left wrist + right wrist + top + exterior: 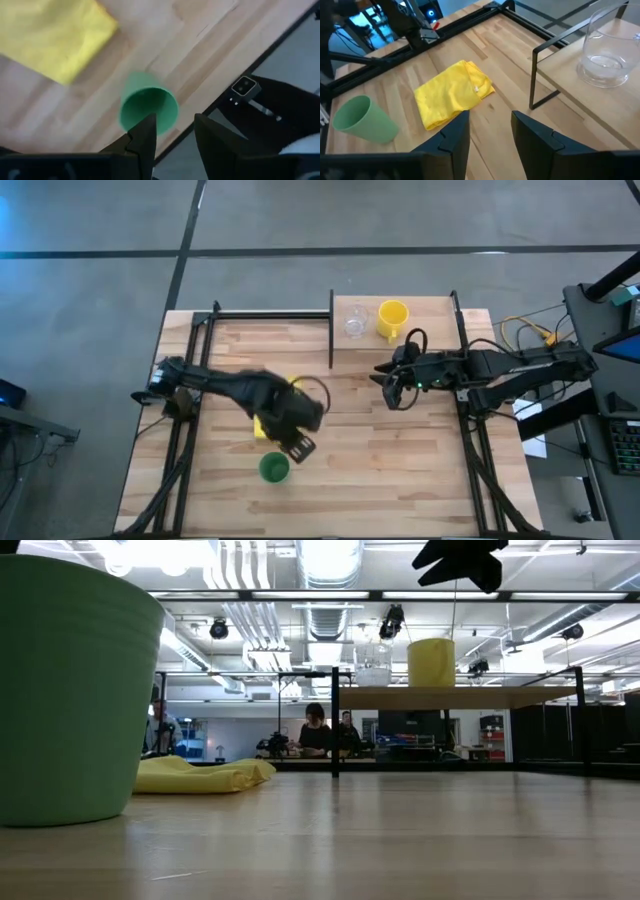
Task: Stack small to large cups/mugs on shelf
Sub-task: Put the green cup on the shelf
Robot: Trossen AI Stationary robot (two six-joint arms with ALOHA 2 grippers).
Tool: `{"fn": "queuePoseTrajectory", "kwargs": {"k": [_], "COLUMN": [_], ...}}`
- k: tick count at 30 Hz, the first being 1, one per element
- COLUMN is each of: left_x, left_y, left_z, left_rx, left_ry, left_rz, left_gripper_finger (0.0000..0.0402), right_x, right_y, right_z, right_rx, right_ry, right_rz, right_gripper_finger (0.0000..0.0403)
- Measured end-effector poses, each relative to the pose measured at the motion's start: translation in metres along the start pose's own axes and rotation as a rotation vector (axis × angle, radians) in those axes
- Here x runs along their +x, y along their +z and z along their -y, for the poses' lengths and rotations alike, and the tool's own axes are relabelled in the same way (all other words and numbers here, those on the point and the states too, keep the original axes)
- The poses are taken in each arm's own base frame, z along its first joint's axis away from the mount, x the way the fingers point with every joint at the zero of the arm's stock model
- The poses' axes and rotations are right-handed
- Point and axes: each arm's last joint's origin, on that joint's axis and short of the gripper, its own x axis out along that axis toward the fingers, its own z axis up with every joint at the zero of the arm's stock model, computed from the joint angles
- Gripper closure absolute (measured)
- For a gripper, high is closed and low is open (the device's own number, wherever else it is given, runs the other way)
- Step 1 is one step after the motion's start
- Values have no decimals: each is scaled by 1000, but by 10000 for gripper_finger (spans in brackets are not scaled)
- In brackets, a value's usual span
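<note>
Left claw (300, 446) gapes above green cup (274, 468), yellow cloth (452, 92) beside.

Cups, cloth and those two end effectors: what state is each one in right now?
Green cup: upright on the tabletop, empty, not held.
Glass cup: upright on the shelf, empty.
Yellow mug: upright on the shelf, beside the glass cup.
Yellow cloth: crumpled on the tabletop.
Left end effector: open, above the green cup.
Right end effector: open, holding nothing.
</note>
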Motion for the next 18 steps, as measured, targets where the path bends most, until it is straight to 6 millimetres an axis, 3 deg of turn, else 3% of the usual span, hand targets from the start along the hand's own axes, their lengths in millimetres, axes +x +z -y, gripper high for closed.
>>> {"fn": "queuePoseTrajectory", "kwargs": {"k": [10,14,18], "left_x": [56,77,83], "left_y": [-15,-17,-18], "left_z": [35,29,25], "left_rx": [-203,-298,-346], "left_ry": [-181,-116,-76], "left_rz": [25,0,-11], "left_gripper_finger": [284,284,284], "right_x": [-2,-2,-2], "right_y": [0,-1,-4], "right_z": [1,1,3], "right_rx": [-63,-98,-138], "right_ry": [11,13,-2], "right_rz": [0,-9,-43], "right_gripper_finger": [270,268,271]}}
